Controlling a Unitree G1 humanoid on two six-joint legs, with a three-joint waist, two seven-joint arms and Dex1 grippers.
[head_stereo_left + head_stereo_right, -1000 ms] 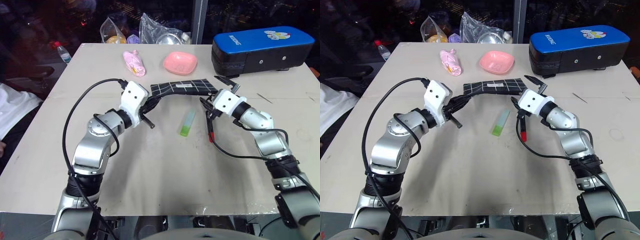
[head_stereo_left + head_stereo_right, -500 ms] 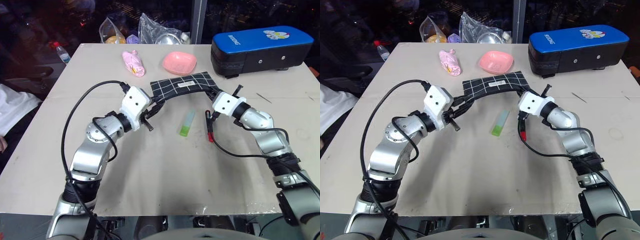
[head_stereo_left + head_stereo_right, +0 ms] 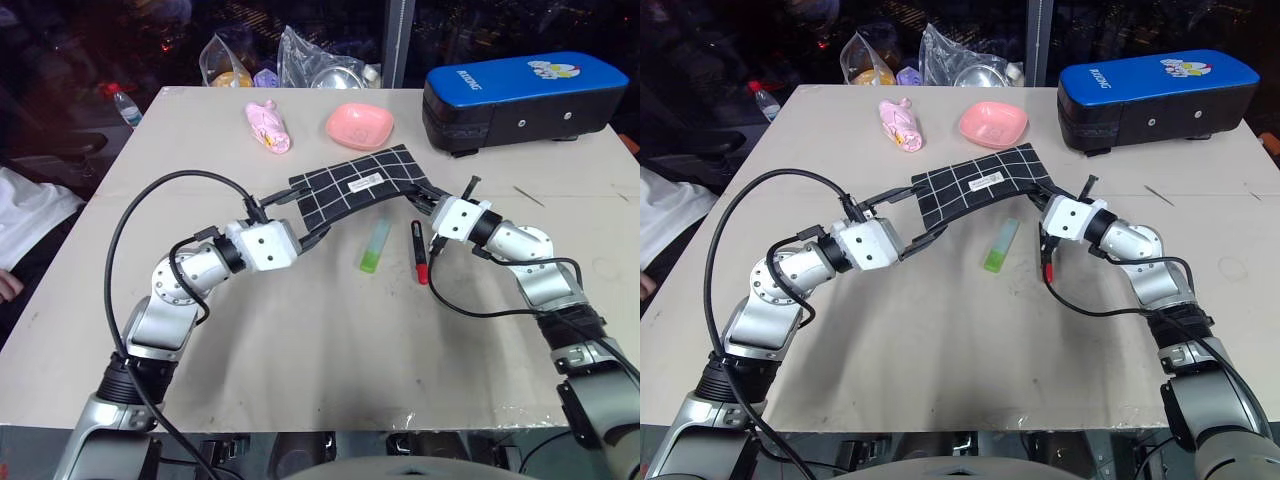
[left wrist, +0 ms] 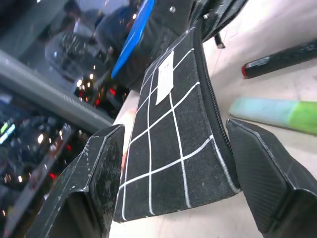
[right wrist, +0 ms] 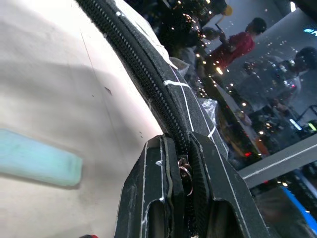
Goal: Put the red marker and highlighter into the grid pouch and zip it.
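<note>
**Pouch pinned at the zipper end, both pens still out on the tabletop**

Head views: we see the grid pouch (image 3: 360, 185) held up off the tabletop (image 3: 300, 340) by the right hand, bowed and tilted, long axis running between the two hands. The right hand (image 3: 437, 215) sits at the pouch's right end; the left hand (image 3: 305, 238) is at the near left corner. The highlighter (image 3: 375, 247) and red marker (image 3: 420, 251) lie side by side just in front of the pouch, long axes pointing roughly toward us, red cap nearest. The marker is just beside the right hand, so that arm is nearer to both pens.

Left wrist view: left hand (image 4: 173, 163) spread wide, fingers either side of the pouch's corner, gripping nothing.

Right wrist view: right hand (image 5: 181, 178) clamped on the zipper pull (image 5: 185, 173) at the end of the zipper line. The teeth look closed here, so we judge the pouch needs unzipping first.

Nothing visibly inside the pouch. Also on the tabletop: pink bowl (image 3: 359, 124), blue-topped case (image 3: 520, 95).
</note>
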